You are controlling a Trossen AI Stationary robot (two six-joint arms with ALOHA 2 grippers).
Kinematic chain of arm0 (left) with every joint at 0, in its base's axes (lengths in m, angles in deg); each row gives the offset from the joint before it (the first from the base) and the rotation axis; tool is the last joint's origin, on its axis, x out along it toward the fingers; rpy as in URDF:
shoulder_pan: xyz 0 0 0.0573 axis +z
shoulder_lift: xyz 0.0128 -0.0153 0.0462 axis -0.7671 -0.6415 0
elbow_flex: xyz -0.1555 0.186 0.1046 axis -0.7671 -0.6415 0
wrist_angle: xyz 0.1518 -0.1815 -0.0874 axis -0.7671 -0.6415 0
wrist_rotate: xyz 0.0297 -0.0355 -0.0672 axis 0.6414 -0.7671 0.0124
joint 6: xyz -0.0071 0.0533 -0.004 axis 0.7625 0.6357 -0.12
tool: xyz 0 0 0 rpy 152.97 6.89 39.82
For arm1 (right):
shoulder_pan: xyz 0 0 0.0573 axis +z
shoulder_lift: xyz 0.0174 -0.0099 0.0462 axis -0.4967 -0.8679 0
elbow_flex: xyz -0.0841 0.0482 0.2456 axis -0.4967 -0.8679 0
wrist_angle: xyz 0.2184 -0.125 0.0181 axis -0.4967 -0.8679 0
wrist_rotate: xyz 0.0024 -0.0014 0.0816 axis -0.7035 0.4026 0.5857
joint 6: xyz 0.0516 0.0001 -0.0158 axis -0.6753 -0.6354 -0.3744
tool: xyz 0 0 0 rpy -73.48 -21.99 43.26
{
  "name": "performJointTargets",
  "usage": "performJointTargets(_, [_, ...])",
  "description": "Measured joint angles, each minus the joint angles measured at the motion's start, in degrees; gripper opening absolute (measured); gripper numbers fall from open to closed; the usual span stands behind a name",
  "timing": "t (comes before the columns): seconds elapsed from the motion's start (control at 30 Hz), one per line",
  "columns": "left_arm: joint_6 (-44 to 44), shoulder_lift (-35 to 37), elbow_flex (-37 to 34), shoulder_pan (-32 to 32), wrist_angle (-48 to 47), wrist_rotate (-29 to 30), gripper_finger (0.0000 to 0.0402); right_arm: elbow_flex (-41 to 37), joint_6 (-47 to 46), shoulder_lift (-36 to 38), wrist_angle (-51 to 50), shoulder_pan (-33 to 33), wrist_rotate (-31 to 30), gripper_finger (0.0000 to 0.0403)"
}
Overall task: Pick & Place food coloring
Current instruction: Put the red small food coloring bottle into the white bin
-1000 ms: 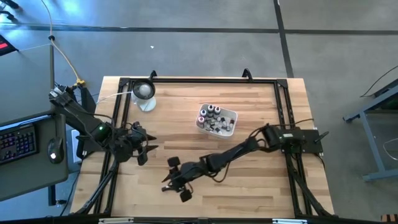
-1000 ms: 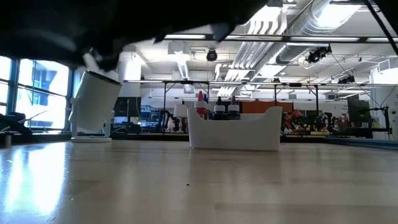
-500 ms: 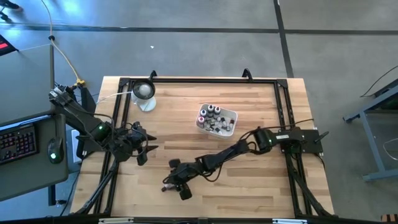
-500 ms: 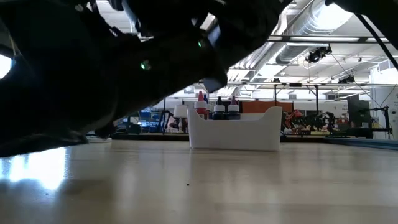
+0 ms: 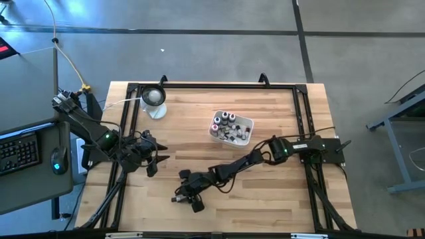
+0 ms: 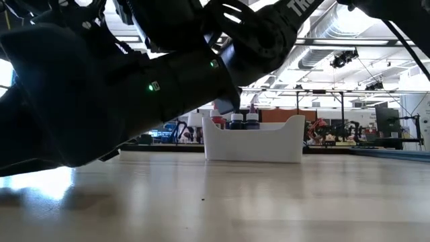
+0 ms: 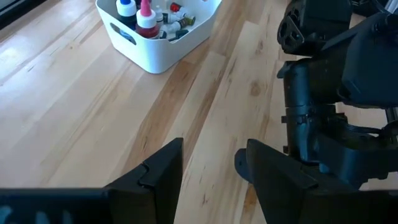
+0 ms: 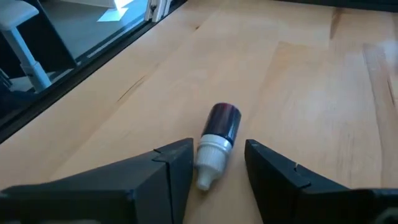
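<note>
One food coloring bottle (image 8: 222, 119), with a dark purple body and a white pointed cap (image 8: 210, 149), lies on its side on the wooden table. My right gripper (image 8: 219, 149) is open and low over the table's near middle (image 5: 184, 191). Its fingers stand on either side of the bottle's cap end, and I see no touch. More bottles (image 7: 146, 15) stand in the white tray (image 5: 244, 137). My left gripper (image 7: 208, 155) is open and empty at the table's left (image 5: 158, 159).
A white lamp with a black-rimmed head (image 5: 153, 97) stands at the far left. The white tray also shows in the low view (image 6: 254, 141) and the left wrist view (image 7: 163, 55). The right arm (image 6: 134, 87) fills the left of the low view. A black frame (image 5: 302, 106) runs along the table's edges.
My right arm has come down toward the table, and its dark bulk now fills the left of the low view. Its gripper stays over the near middle of the table. The left arm has kept still.
</note>
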Motion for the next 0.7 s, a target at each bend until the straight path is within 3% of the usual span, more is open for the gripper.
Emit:
performJointTargets(0.37, [0.0, 0.0, 0.0, 0.0, 0.0, 0.0, 0.0175, 0.0, -0.6, 0.0, -0.7, -1.1, 0.5, 0.0048])
performJointTargets(0.57, [0.0, 0.4, 0.0, 0.0, -0.1, 0.0, 0.0175, 0.0, -2.9, 3.6, -5.1, -4.2, 4.0, 0.0049])
performJointTargets(0.7, [0.0, 0.9, 0.0, 0.0, -0.1, 0.2, 0.0175, 0.1, 1.1, 11.7, -17.7, -7.0, -0.9, 0.0056])
